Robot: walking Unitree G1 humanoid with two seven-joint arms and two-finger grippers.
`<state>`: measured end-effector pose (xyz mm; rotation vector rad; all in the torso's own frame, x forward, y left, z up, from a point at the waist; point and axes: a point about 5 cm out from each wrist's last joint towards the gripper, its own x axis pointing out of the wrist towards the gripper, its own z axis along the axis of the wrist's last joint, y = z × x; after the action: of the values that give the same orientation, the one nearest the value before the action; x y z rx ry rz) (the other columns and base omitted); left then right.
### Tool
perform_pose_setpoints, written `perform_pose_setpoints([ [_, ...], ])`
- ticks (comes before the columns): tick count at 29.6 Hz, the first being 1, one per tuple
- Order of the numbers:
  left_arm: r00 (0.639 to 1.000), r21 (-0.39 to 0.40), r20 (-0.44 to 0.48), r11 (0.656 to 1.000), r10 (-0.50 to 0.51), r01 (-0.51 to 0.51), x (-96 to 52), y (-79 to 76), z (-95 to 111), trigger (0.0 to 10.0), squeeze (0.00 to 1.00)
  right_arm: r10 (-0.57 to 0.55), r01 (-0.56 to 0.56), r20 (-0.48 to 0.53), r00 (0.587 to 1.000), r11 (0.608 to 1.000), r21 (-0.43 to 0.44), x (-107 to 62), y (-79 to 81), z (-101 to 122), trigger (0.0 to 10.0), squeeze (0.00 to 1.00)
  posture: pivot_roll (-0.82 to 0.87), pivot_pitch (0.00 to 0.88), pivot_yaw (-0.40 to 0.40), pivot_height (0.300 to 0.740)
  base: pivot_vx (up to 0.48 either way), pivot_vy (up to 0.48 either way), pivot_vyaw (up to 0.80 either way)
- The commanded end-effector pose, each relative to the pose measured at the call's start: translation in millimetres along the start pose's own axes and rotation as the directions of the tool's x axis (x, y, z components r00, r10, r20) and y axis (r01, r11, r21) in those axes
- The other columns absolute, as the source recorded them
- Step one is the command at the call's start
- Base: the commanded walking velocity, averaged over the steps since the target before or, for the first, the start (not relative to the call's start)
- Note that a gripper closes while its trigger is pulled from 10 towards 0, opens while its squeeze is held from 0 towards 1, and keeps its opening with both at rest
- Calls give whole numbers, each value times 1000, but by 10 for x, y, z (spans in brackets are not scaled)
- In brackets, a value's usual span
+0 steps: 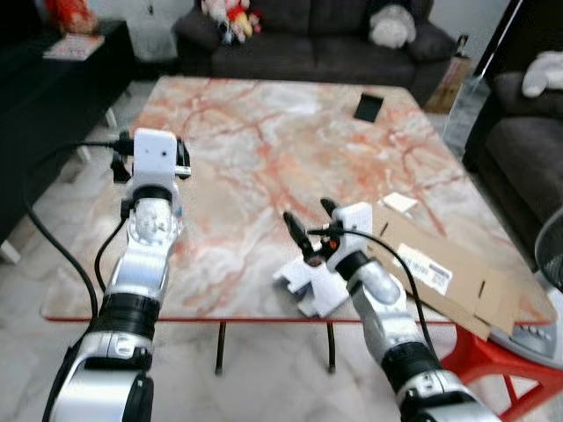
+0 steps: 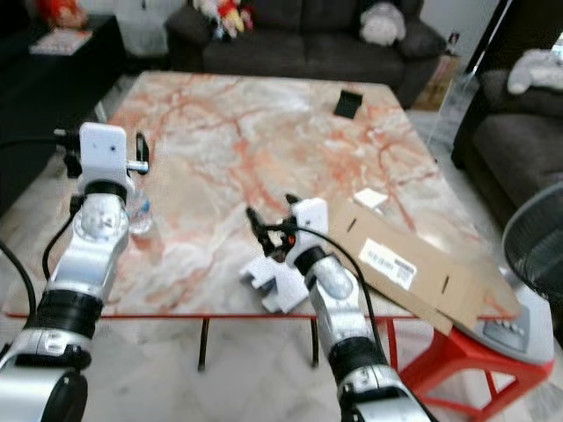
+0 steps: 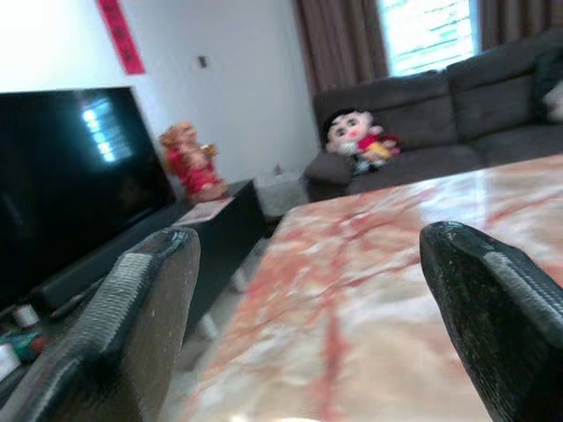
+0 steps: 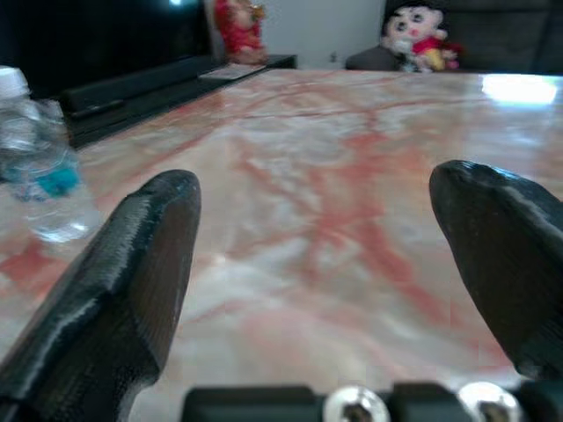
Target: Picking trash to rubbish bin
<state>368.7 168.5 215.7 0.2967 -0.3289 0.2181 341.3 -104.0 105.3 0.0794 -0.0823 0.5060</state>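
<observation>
Flattened cardboard box (image 1: 457, 280) — white barcode label (image 1: 424, 268) (text unreadable) — beside spread-fingered right gripper (image 1: 310, 227)

A dark sofa (image 1: 308, 40) stood at twelve o'clock beyond the pink-veined marble worktop (image 1: 264, 149), with a doll (image 1: 233, 18) and a pale plush toy (image 1: 391, 26) on its seat. A small black object (image 1: 369, 106) lay on the worktop toward one o'clock. At nine o'clock a black television (image 3: 62, 176) sat on a low dark cabinet (image 3: 207, 237) beside a red figurine (image 3: 189, 163). A red stool (image 1: 506, 356) stood at four o'clock.
</observation>
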Motion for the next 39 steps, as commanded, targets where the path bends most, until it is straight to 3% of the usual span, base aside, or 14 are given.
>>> perform_pose_setpoints([
  [1, 999, 17, 33, 1000, 4, -5, 26, 28, 71, 10000, 0, 4, -4, 26, 1000, 1000, 1, 45, -2, 77, 10000, 0, 4, 19, -74, 740, 247, 0, 0],
  [14, 999, 24, 43, 1000, 7, -8, 10, 29, 85, 10000, 0, 39, -38, 28, 999, 999, -35, 51, 37, 88, 10000, 0, 4, 1, -74, 740, 251, 0, 46],
  [18, 999, 24, 44, 1000, 8, -9, 12, 33, 87, 10000, 0, 26, -26, 27, 999, 1000, -2, 54, 32, 78, 10000, 0, 6, 2, -76, 740, 255, 0, 397],
  [39, 999, 28, 44, 1000, 12, -13, 16, 59, 99, 10000, 0, 25, -25, 22, 999, 1000, 0, 39, 19, 68, 10000, 0, 8, 34, -79, 740, 255, 0, 0],
])
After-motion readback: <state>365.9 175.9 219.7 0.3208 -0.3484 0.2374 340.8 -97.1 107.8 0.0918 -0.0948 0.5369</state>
